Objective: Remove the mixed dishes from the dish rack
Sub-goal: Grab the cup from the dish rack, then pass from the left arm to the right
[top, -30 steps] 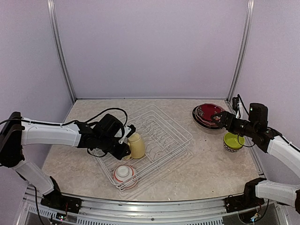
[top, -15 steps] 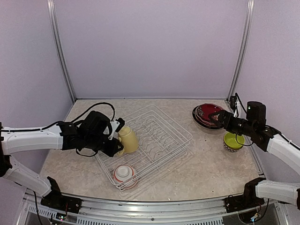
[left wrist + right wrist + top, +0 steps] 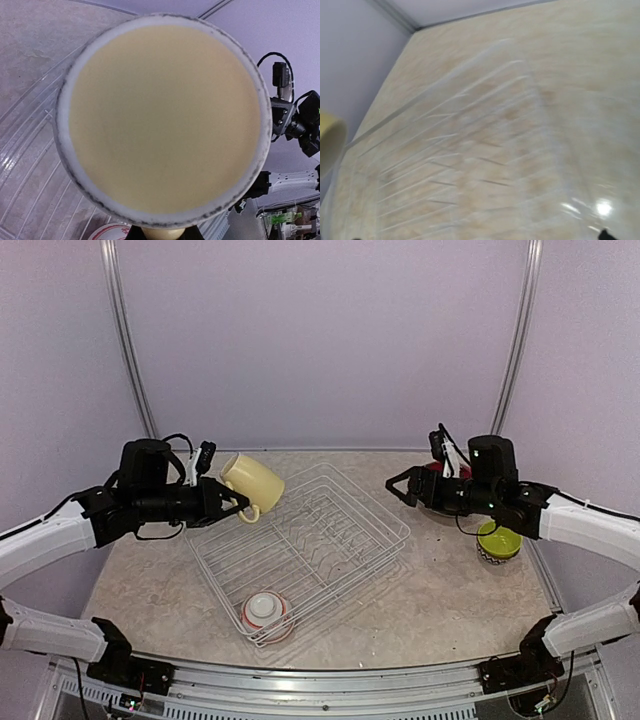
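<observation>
My left gripper (image 3: 237, 506) is shut on the handle of the pale yellow mug (image 3: 251, 482), which hangs tilted in the air above the back left corner of the white wire dish rack (image 3: 345, 525). In the left wrist view the mug's round base (image 3: 165, 117) fills the picture. A red-white bowl (image 3: 265, 610) sits upside down in the rack's near corner. My right gripper (image 3: 400, 484) is open and empty, hovering just off the rack's right back edge. The right wrist view shows the blurred rack (image 3: 470, 150) and the mug's edge (image 3: 329, 145).
A stack of dark red and black plates (image 3: 438, 509) lies at the back right, mostly hidden behind my right arm. A lime green bowl (image 3: 497, 541) stands on the table to its right. Lilac walls enclose the table on three sides.
The left arm has lifted the mug out of the rack, up and toward the back left. The right arm has swung left from beside the plates toward the rack.
</observation>
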